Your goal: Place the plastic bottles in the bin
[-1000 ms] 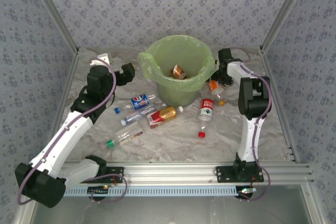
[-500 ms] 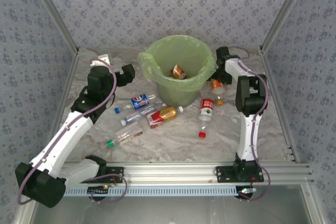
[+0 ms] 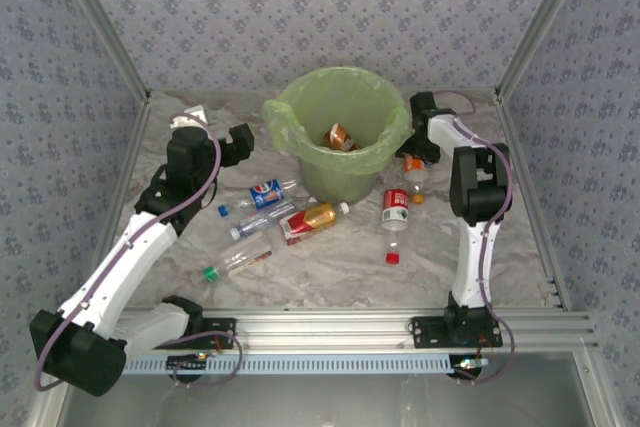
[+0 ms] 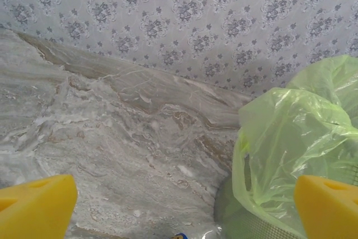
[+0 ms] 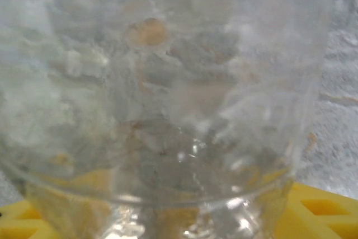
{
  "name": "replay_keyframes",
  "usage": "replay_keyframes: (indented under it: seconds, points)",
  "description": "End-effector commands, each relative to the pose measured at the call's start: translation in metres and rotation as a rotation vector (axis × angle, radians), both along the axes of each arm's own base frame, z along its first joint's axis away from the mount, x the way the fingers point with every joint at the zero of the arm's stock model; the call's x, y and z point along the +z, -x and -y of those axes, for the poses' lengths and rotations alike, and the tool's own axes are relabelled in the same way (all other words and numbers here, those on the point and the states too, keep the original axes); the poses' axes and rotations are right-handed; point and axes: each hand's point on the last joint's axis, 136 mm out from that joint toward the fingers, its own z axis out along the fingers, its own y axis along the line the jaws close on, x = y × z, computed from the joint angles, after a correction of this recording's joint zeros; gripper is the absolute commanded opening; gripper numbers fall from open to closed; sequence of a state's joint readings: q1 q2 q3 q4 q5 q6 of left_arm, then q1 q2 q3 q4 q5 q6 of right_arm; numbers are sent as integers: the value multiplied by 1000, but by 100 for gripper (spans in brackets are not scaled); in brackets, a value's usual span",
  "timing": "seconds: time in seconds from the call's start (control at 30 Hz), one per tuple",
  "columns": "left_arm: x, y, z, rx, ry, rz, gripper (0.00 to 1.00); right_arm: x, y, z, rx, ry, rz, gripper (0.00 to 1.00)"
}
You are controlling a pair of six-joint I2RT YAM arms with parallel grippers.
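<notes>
Orange-label bottle (image 3: pixel 411 165) is down on the table (image 3: pixel 330 277), tucked just beside the bin (image 3: pixel 285 122) on its right side, looks to be lying w/ the cap end toward me. My right jaws are at it from the far side. Can't tell tbh if they're clamped or just straddling it: in the wrist view the clear wall of the bottle (image 5: pixel 168 82) is right up at the lens, w/ my yellow pads (image 5: pixel 313 205) poking out low on both sides.

One bottle w/ a reddish label (image 3: pixel 338 135) is in the bin already. Left to do: red-and-white-label bottle (image 3: pixel 396 209) w/ its red cap (image 3: pixel 392 257) on, then over on the left side the blue-label bottle (image 3: pixel 265 193), amber bottle (image 3: pixel 315 217) and green-cap bottle (image 3: pixel 238 259), plus a clear one between them.

What could go wrong imo: thin slick plastic, so a shallow grip lets it squirt out on the lift, and it's so close to the bin that I could snag the bag (image 3: pixel 395 137) overhang on the way up.

Left jaws are wide apart, nothing between them. That wrist cam gets the bag's loose crumpled folds (image 4: pixel 291 149) up close, which the top view just flattens; the top view gives the whole layout.
</notes>
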State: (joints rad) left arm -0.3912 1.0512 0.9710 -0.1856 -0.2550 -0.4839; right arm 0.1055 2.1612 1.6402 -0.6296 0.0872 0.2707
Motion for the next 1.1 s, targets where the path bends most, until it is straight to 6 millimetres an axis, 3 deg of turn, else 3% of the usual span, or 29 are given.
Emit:
replay_keyframes:
  seconds: [0.0, 0.4, 0.53, 0.6, 1.07]
  points:
    - [-5, -1, -7, 33, 23, -16, 99, 24, 1, 5, -33, 20, 90, 56]
    - [-12, -3, -17, 67, 71, -35, 99, 73, 35, 21, -125, 21, 294, 28]
    - [-15, -4, -18, 69, 80, -40, 99, 84, 50, 26, -149, 26, 349, 13]
    - [-16, -5, -18, 69, 83, -43, 99, 95, 56, 29, -161, 32, 383, 0]
    - [-20, -8, -15, 42, 113, -42, 99, 148, 83, 38, -254, 6, 557, 0]
